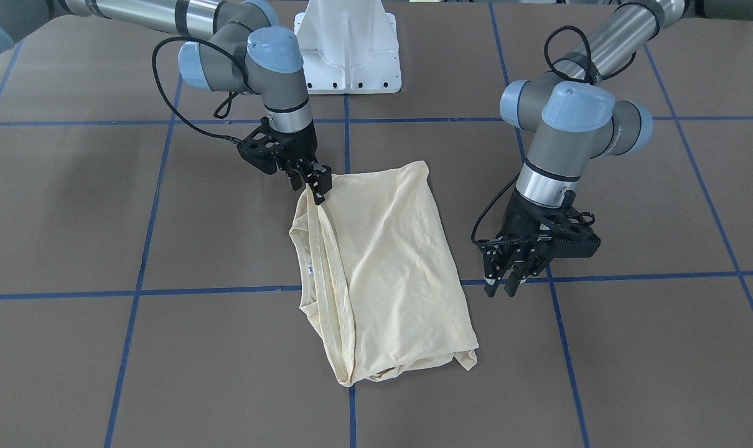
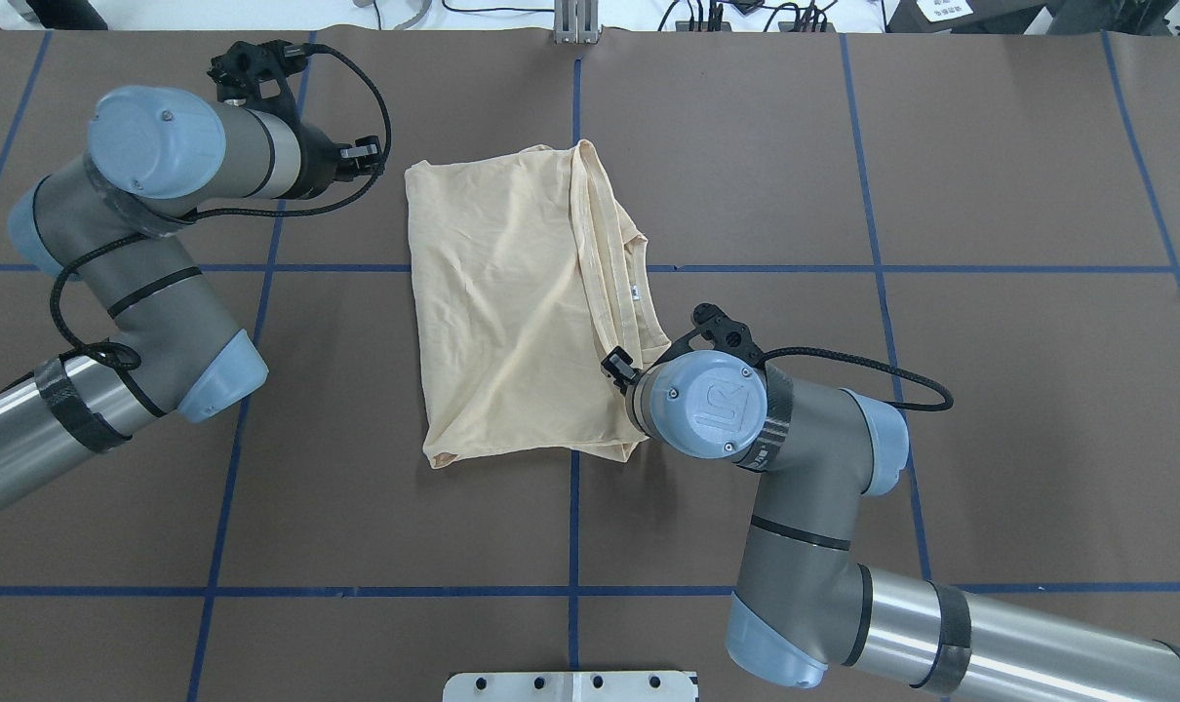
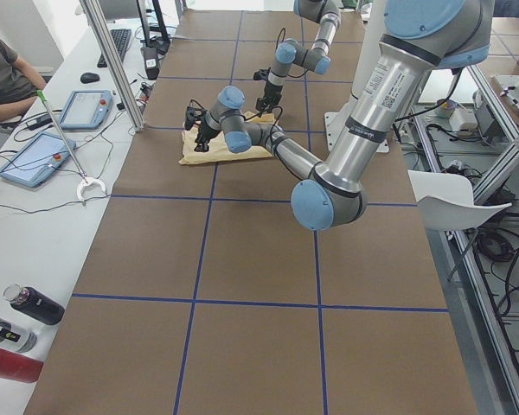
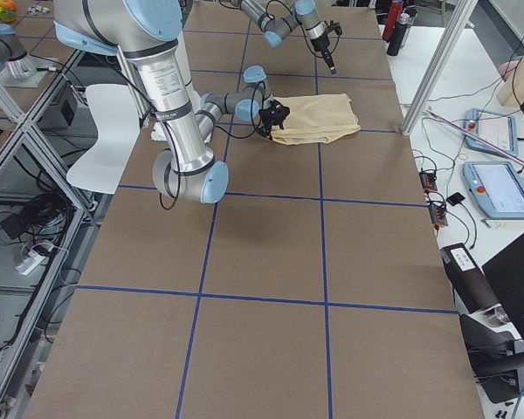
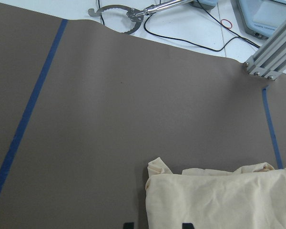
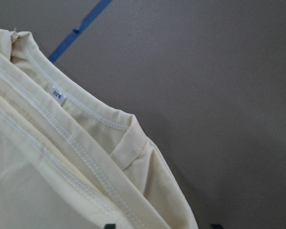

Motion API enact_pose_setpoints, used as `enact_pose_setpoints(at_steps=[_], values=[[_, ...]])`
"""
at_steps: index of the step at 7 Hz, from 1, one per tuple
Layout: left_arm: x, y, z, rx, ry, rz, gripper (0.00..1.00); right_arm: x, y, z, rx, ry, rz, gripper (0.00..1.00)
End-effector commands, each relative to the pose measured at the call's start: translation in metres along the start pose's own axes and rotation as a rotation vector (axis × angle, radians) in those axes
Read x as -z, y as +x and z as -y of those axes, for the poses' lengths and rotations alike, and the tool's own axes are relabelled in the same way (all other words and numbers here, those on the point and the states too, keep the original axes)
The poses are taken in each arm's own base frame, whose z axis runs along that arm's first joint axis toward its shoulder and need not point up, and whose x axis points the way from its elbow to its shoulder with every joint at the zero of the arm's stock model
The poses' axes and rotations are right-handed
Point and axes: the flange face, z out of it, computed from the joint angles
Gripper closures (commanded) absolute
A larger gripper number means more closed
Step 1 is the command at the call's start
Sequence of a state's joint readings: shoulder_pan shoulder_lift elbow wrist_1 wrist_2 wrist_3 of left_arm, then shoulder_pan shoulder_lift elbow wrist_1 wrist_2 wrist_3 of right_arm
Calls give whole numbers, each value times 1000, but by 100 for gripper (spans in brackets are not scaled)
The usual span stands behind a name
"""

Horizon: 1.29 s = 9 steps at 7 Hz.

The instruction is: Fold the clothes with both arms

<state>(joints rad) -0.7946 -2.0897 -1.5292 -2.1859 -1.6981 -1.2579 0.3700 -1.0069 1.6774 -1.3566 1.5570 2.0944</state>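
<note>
Front-facing view: the T-shirt lies folded into a rough rectangle on the brown worktop, midway between its two ends. Its ribbed neckline and small white neck label run along the side towards the right arm. The right gripper sits at the shirt's corner nearest the white pedestal base, its fingertips touching the cloth edge. The left gripper hangs over bare worktop just beside the opposite long side. It is clear of the cloth, its two fingers a little apart and holding nothing.

Overhead view: the shirt lies nearer the worktop's far edge than the base edge. The right wrist covers its near right corner, and the left gripper is off its far left corner.

Left side view: a black bottle and a red bottle lie on the white side desk beyond the worktop's long edge. Their contents cannot be told.

Left wrist view: the shirt's corner lies low in the frame, with two fingertips showing apart at the bottom edge.

Right wrist view: the neckline seams and label lie flat. Both fingertips stand wide apart with the cloth edge between them, not clamped.
</note>
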Motion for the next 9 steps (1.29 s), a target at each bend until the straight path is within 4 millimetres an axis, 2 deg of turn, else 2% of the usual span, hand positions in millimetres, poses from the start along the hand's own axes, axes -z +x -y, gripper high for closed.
enact_pose_setpoints(at_steps=[1,5,6,7,8,9], values=[[0,0,0,0,0,0,56,2,-3,-5,-11,-8,8,28],[3,3,0,1,0,-1,56,-3,-3,-4,-56,-2,1,28],[6,5,1,0,1,-9,56,-10,1,-2,-55,6,-12,28],[6,5,1,0,1,-9,56,-9,-3,-4,-58,4,-8,36],[6,5,1,0,1,-9,56,-9,-7,-7,-62,3,-7,54],[8,5,0,0,2,-10,56,-10,-8,-6,-63,5,-7,84]])
